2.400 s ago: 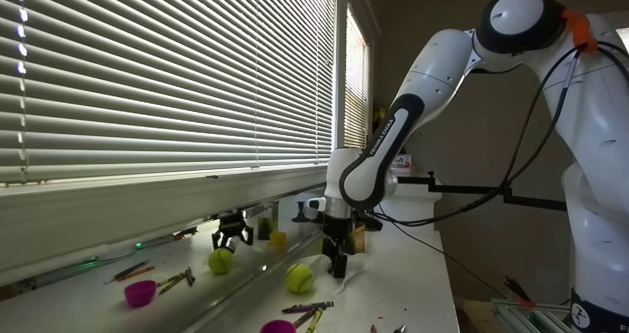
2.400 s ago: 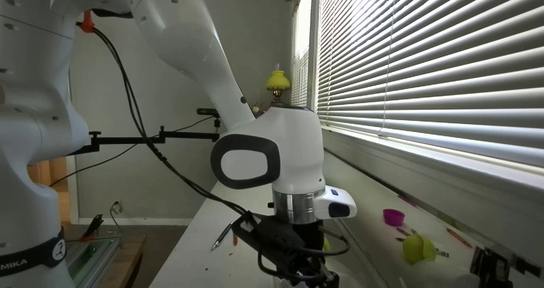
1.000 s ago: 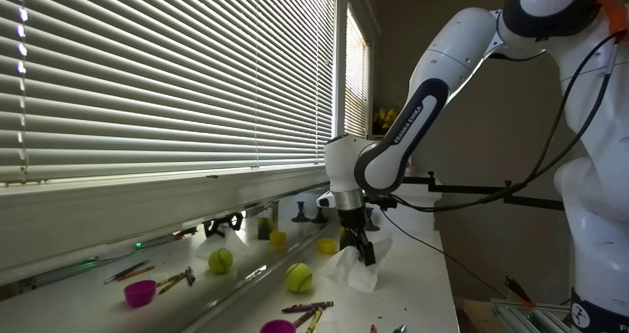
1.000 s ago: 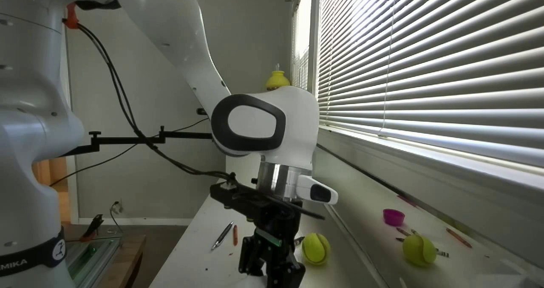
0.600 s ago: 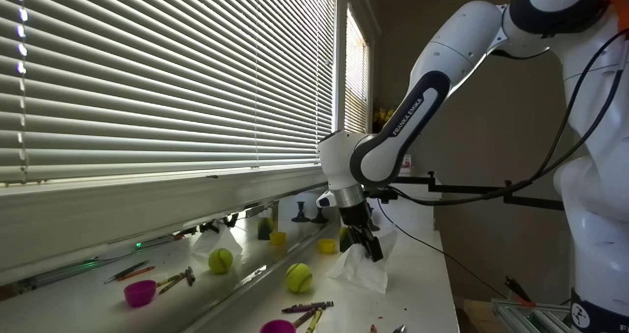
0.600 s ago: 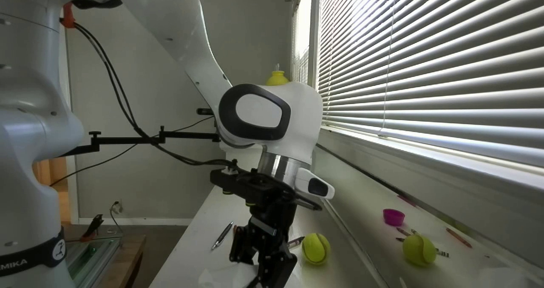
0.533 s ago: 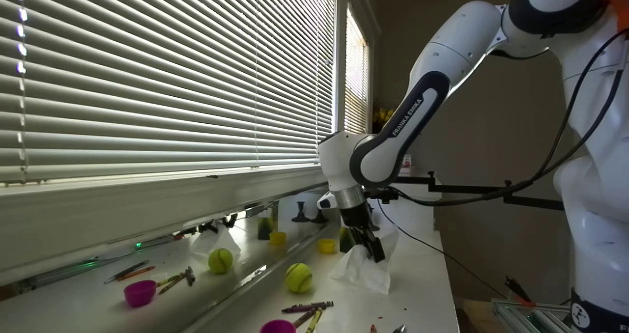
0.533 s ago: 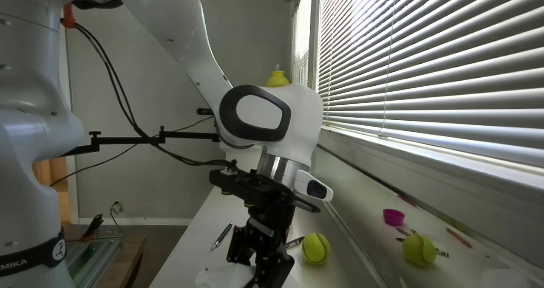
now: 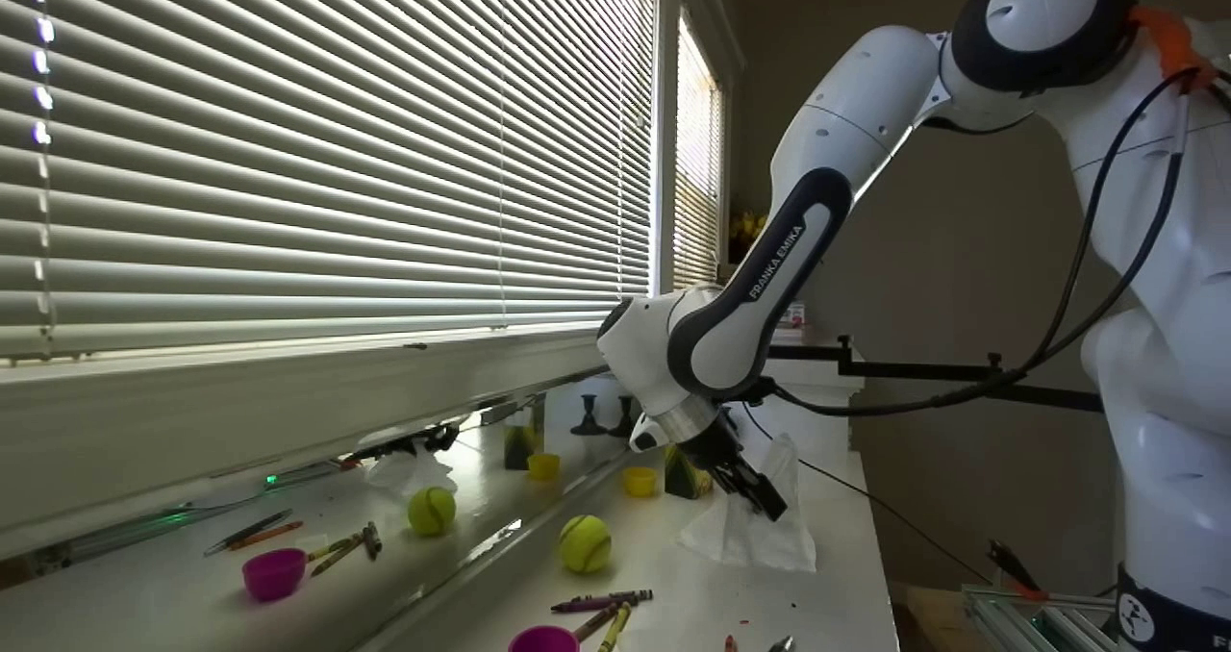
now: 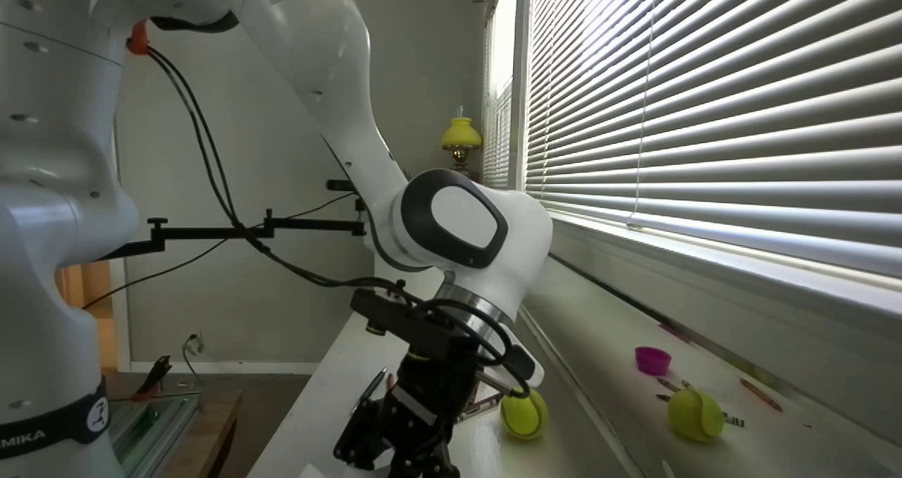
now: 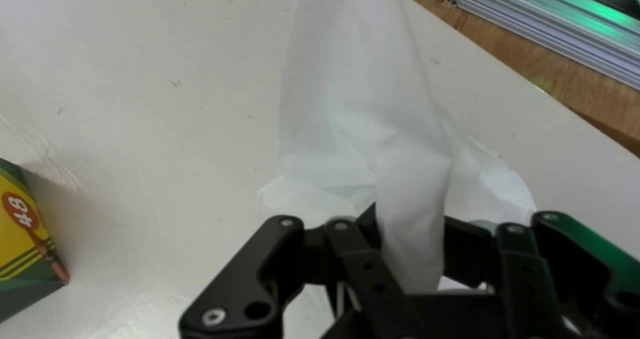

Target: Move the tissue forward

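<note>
Shifted since the earlier frame: the black two-fingered gripper [image 11: 411, 244] and the crumpled, thin white paper tissue [image 9: 769, 544], both now farther from the white slatted window blinds [image 9: 317, 152] and nearer the outer edge of the glossy white tabletop [image 9: 837, 594]; the jointed white robot arm [image 9: 866, 85] tilts further at the wrist. In the wrist view the fingers [image 11: 465, 251] are closed on a fold of the tissue, and the rest of the sheet spreads beyond and to either side of them. In an exterior view the tissue shows above and below the slanting gripper; whether its lower edge rests on the tabletop is unclear. A round yellow-green felt tennis ball [image 9: 585, 544] lies on the window side, apart from the tissue. Farther back stand a small round yellow cup [image 9: 640, 482] and a green-and-yellow cardboard crayon box [image 11: 22, 234] marked "48". Foreground: purple and yellow wax crayons [image 9: 616, 627] lie near a round magenta cup [image 9: 544, 640], itself cut off by the picture edge. A long mirror [image 9: 163, 594] below the blinds repeats the ball, crayons, magenta cup and tissue.
</note>
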`<action>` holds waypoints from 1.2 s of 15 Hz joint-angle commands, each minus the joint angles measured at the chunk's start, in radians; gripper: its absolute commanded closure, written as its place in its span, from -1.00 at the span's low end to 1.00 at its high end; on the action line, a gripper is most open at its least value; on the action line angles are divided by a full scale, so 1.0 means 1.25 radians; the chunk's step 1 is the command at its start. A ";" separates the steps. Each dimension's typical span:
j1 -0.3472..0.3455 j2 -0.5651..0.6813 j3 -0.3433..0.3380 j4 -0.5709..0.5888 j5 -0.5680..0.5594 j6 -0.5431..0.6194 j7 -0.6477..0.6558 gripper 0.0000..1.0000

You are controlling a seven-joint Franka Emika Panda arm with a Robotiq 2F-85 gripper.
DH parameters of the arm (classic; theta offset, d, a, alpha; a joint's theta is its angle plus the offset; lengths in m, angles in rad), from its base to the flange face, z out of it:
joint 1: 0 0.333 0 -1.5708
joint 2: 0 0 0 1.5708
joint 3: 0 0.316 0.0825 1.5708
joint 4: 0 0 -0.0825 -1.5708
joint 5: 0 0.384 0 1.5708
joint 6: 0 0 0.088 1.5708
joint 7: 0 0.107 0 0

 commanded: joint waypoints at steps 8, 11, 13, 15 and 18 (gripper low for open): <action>0.055 0.135 0.004 0.079 -0.181 0.024 0.280 1.00; 0.057 0.140 0.011 0.079 -0.177 0.058 0.322 1.00; 0.052 0.135 0.016 0.076 -0.162 0.084 0.324 1.00; 0.043 0.135 0.019 0.072 -0.147 0.111 0.309 1.00; 0.039 0.130 0.018 0.066 -0.141 0.143 0.312 0.46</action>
